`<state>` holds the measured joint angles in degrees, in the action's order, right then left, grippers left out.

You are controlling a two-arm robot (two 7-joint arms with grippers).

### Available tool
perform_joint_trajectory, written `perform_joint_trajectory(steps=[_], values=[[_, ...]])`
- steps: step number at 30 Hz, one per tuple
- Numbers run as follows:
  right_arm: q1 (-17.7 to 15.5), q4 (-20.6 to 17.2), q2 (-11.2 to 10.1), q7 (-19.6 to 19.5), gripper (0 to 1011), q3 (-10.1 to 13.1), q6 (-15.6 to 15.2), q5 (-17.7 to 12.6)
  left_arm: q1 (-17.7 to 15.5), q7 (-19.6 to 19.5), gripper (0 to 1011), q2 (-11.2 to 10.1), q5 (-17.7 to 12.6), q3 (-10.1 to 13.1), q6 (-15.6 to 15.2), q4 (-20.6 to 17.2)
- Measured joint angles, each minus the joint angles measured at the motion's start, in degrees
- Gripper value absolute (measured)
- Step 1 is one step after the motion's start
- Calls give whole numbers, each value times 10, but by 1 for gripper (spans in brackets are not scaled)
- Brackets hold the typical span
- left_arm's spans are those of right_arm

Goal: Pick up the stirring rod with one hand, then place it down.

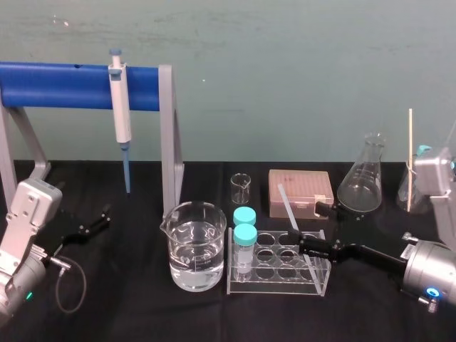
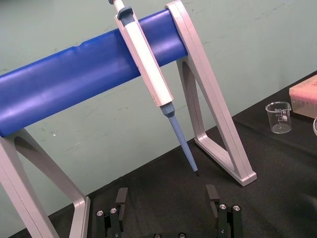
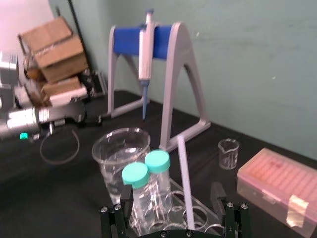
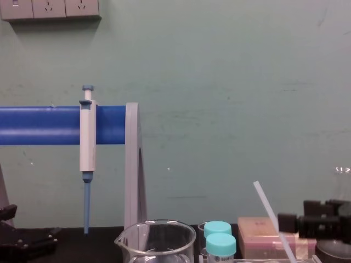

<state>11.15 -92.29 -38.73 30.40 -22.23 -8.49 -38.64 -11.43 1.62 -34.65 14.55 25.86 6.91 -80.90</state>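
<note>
right gripper [image 1: 311, 226] jaws wide, straddling stirring rod [image 1: 287, 206] | rod leans in tube rack [image 1: 278, 283], top tilted far-left | left gripper [image 1: 96, 222] parked left, jaws wide

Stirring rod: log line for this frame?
phase: pre-grasp | stirring rod tilted in rack | right gripper open, astride rod | left gripper open, parked left

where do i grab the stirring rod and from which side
Grip the rod on its bare upper shaft above the rack, from the right: it leans in the rack with that end free, and the right gripper has open jaws either side of it. The left gripper sits parked far left.
</note>
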Motion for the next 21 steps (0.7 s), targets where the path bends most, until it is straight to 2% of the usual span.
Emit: perform_joint_trajectory(steps=[4, 9, 15, 21], values=[[18, 16, 3, 3, 1003, -19, -8, 18, 0, 0, 1000, 0, 0, 0, 0, 0], [46, 48, 19, 3, 1003, -38, -12, 41, 0, 0, 1000, 0, 0, 0, 0, 0], [74, 82, 39, 8, 1003, -53, -13, 59, 0, 0, 1000, 0, 0, 0, 0, 0], [90, 102, 53, 13, 1003, -59, -8, 70, 0, 0, 1000, 0, 0, 0, 0, 0]])
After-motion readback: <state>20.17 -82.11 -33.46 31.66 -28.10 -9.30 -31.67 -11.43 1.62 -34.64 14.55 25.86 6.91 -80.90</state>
